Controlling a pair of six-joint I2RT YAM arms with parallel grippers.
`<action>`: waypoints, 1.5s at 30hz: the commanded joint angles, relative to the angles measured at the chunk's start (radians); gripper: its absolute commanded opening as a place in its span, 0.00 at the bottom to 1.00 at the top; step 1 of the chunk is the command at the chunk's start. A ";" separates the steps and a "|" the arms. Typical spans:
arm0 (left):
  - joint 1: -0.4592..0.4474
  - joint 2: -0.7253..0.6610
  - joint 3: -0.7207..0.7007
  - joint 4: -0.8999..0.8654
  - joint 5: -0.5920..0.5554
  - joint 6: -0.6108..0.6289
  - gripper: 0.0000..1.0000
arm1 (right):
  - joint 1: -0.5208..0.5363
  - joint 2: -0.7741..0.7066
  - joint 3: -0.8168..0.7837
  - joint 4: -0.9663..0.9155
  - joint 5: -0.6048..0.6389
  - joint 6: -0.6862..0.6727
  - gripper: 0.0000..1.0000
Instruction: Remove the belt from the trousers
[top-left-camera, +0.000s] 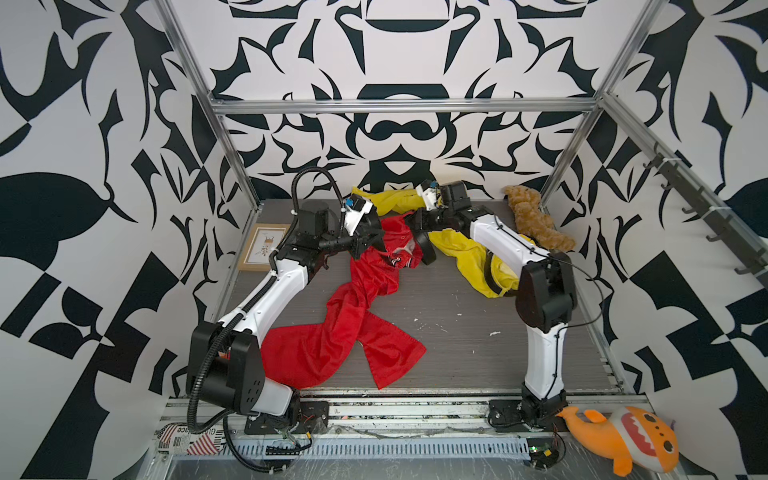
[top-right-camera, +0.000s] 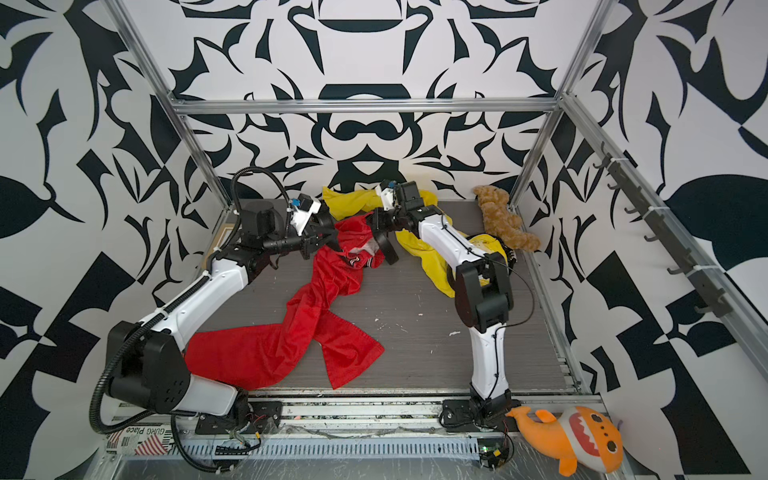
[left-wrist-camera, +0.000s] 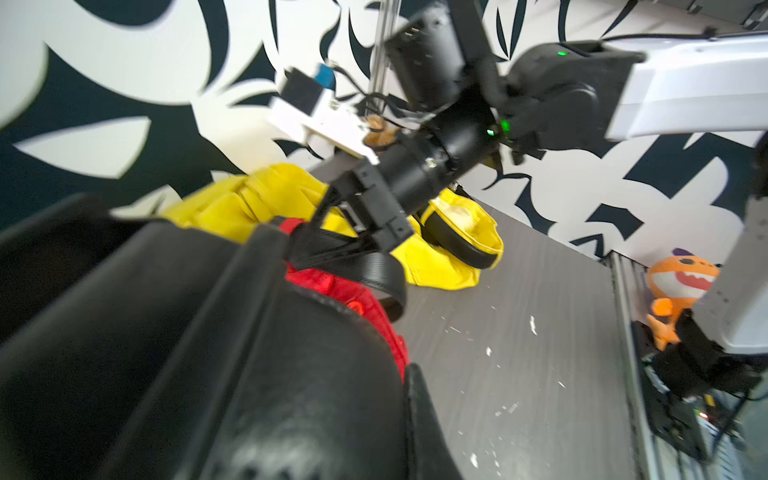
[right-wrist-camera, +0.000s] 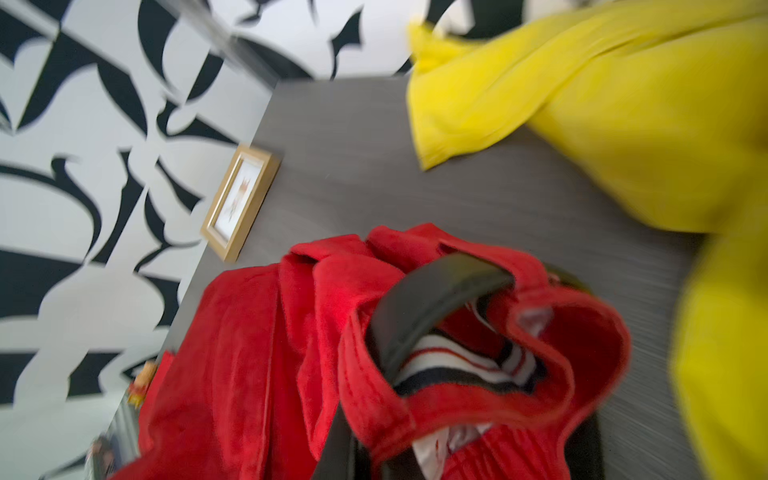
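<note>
Though blurry, belt (right-wrist-camera: 436, 286) seemingly in trousers (right-wrist-camera: 249, 332).

The red trousers (top-left-camera: 357, 320) sprawl mid-bench, legs fanned toward 7 o'clock, with the striped waistband bunched up at 12. A black belt (right-wrist-camera: 432, 295) threads through it. The yellow trousers (top-left-camera: 467, 257) lie crumpled at 2 o'clock.

Blur in the right wrist view: yellow trousers (right-wrist-camera: 249, 353) and table both smeared. In a top view, left arm (top-left-camera: 266, 299) covers part of the picture frame (top-left-camera: 262, 245), right arm (top-left-camera: 498, 237) crosses over the yellow trousers (top-left-camera: 465, 259).
</note>
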 joint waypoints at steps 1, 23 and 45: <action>0.029 0.006 0.107 -0.034 -0.030 0.101 0.00 | -0.053 -0.187 -0.115 0.121 0.342 0.029 0.00; 0.029 0.025 -0.062 -0.007 -0.164 -0.030 0.00 | -0.041 -0.628 -0.564 -0.149 0.363 -0.158 0.70; 0.036 0.006 -0.070 -0.014 -0.199 -0.065 0.00 | -0.034 -0.263 -0.659 0.198 0.315 -0.050 0.28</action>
